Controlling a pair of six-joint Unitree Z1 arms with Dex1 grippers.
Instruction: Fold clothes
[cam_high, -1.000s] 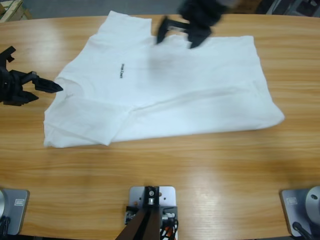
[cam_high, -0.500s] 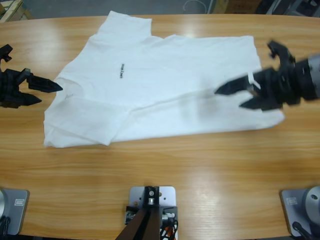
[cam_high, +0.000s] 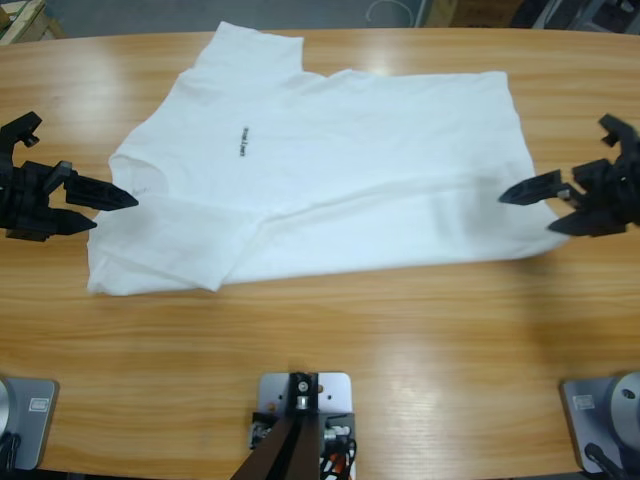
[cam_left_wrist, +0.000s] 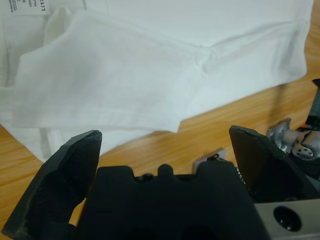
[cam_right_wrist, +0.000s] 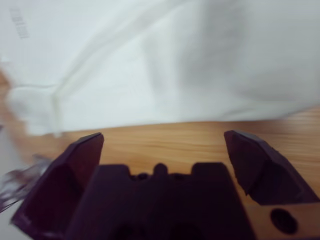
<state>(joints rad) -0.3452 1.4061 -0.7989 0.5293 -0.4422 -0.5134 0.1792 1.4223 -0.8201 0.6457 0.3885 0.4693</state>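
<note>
T-shirt (cam_high: 330, 170) lies spread on the counter (cam_high: 400, 340); left claw (cam_high: 105, 198) at its left edge and right claw (cam_high: 545, 205) at its right edge both gape, empty.

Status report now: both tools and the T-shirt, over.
Left tool open, empty, at sleeve edge. Right tool open, empty, at hem. T-shirt flat, near side folded in. Nothing blocking.

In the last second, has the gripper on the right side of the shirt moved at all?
Yes. The right gripper swung from the T-shirt's far edge near the sleeve, across to its hem edge, where it now hovers, jaws open.
</note>
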